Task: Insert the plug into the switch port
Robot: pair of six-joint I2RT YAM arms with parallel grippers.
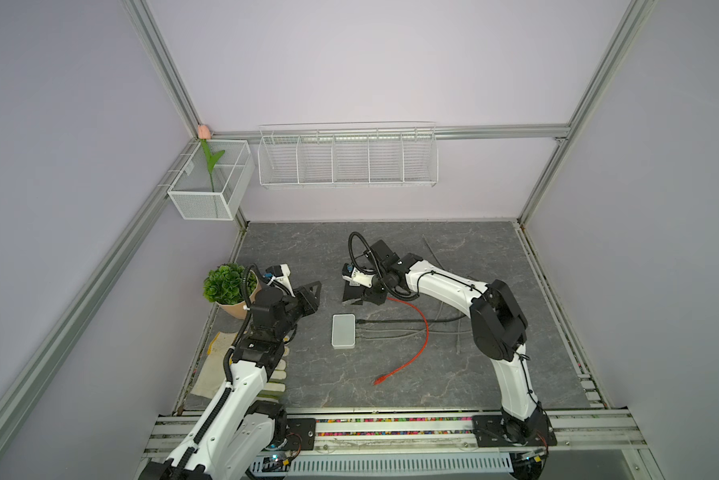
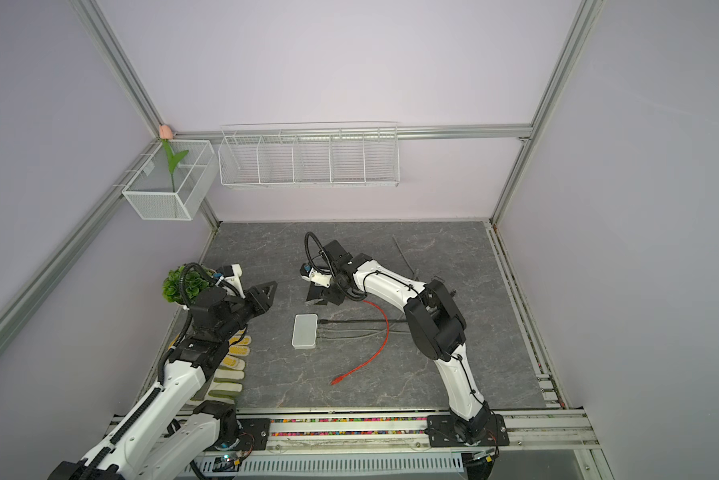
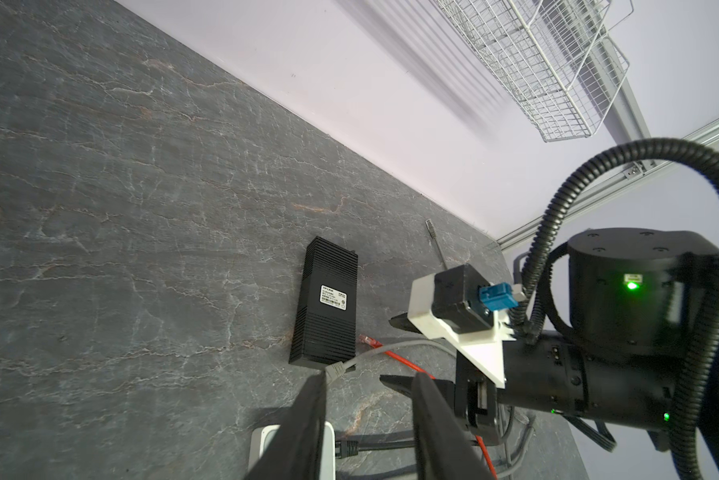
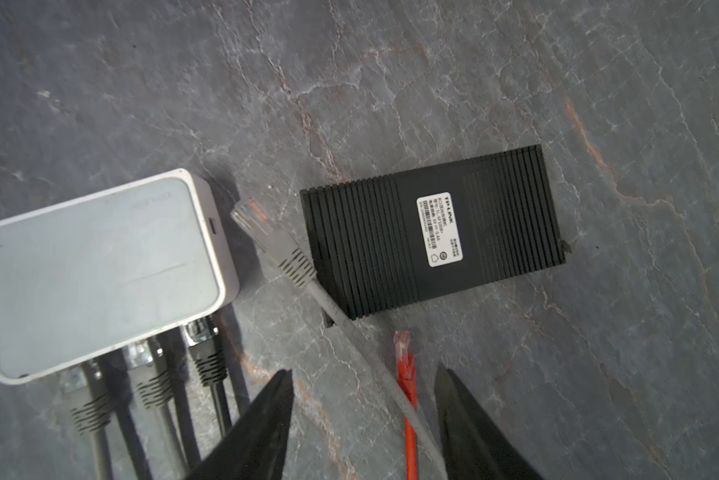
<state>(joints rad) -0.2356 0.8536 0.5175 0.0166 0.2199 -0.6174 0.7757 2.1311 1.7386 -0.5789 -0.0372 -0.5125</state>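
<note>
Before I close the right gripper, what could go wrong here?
The right gripper stands open over both the grey cable and the orange plug; closing may pinch both, or the wrong one.
The grey cable runs along the black box's edge; lifting it may nudge the box.
The grip sits well behind the grey plug, so the plug may droop when aimed.

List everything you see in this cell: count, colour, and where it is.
white box: one, white, table centre.
plugged cables: several, grey and black, in white box's side.
black box: one, black, beside white box.
loose grey cable: one, grey, plug between boxes.
red cable: one, red, beside grey cable.
potted plant: one, green, table's left edge.
glove: one seen, white-yellow, table's front left.
mesh basket: one, white, back-left corner, holding tulip.
wire rack: one, white, back wall.
left gripper: open, empty.
right gripper: open, straddling both loose cables.
</note>
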